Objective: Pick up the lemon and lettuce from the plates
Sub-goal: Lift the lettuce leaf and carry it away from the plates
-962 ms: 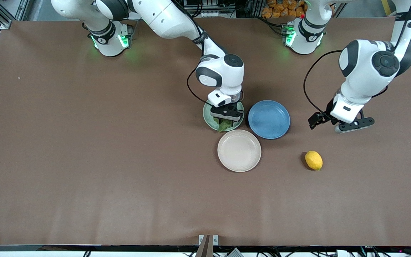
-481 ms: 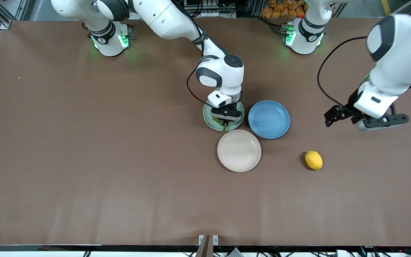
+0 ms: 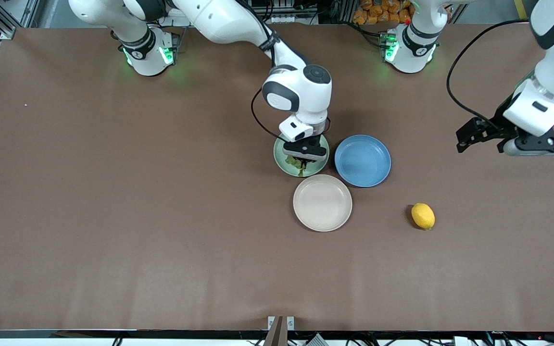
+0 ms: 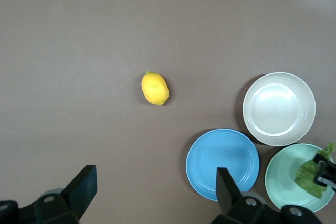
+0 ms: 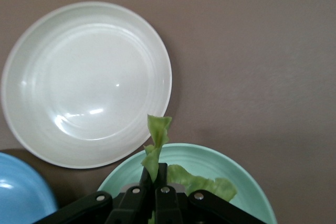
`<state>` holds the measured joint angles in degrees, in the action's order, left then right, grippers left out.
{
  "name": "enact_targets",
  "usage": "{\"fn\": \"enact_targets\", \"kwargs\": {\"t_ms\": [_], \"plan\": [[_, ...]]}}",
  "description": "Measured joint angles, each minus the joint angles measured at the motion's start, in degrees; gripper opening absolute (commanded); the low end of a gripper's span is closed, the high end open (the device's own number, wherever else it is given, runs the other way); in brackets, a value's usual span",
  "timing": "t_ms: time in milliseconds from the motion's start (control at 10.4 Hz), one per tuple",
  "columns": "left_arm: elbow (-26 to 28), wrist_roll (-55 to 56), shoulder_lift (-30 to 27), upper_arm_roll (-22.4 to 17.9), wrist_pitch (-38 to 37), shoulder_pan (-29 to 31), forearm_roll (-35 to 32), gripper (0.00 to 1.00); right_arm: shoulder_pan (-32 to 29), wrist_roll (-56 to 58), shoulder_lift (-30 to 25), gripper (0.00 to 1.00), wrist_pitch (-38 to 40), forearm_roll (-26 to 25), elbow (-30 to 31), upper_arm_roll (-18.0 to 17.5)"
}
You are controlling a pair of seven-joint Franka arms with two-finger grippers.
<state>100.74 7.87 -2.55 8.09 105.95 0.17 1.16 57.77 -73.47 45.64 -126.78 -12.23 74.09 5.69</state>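
Lowest in the front view, right of centre, the lemon (image 3: 422, 216) lies on the bare brown table (image 3: 113, 216), on no plate; its long axis runs nearly up and down the frame, tilted a little, with its small tip at the lower end. Just below the frame's centre sits the beige plate (image 3: 322, 203), holding nothing. Above it, side by side, are the blue plate (image 3: 362, 160) and the mint green plate (image 3: 282, 158). The right gripper (image 3: 302, 161) is over the mint green plate, fingers pressed together on the lettuce (image 3: 298, 165). In the right wrist view the lettuce (image 5: 157, 145) stands up from between the fingertips, its long axis pointing toward the beige plate (image 5: 86, 82). At the front view's right edge the left gripper (image 3: 520, 142) hangs over bare table, fingers wide apart and holding nothing.
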Motion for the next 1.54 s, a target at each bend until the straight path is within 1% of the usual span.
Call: {"fn": "enact_targets", "kwargs": {"t_ms": [192,385,577,673,865,1058,1250,1442,1538], "plan": [[-0.6,0.0,-0.5,0.0,-0.1,0.0,0.0,1.00,-3.6,8.4,-6.1,0.00,7.5,6.0,-0.3,0.3],[-2.2,-0.1,-0.4,0.0,-2.5,0.0,0.0,1.00,-9.5,18.1,-12.8,0.00,15.3,11.5,-0.5,0.5],[-3.8,-0.2,-0.4,0.0,-4.9,0.0,0.0,1.00,-16.0,27.2,-17.6,0.00,22.0,13.9,-0.4,0.5],[-4.2,-0.2,-0.4,0.0,-5.5,0.0,0.0,1.00,-19.7,31.6,-18.9,0.00,24.5,14.8,-0.3,0.5],[-4.8,-0.2,-0.4,0.0,-6.2,0.0,0.0,1.00,-27.9,40.5,-19.5,0.00,27.1,16.5,0.0,0.6],[-4.8,-0.2,-0.3,0.0,-6.6,0.0,0.0,1.00,-35.7,48.6,-19.4,0.00,28.5,16.8,1.2,0.7],[-4.8,-0.2,-0.2,0.1,-7.2,0.0,0.0,1.00,-42.6,57.7,-19.3,0.00,28.8,17.0,3.9,0.7],[-4.8,-0.2,-0.1,0.0,-7.3,0.0,0.0,1.00,-47.7,64.4,-19.2,0.00,27.1,17.0,7.3,0.7],[-4.8,-0.2,0.0,0.1,-7.3,0.0,0.0,1.00,-48.8,65.6,-19.1,0.00,24.6,16.9,9.6,0.7]]}}
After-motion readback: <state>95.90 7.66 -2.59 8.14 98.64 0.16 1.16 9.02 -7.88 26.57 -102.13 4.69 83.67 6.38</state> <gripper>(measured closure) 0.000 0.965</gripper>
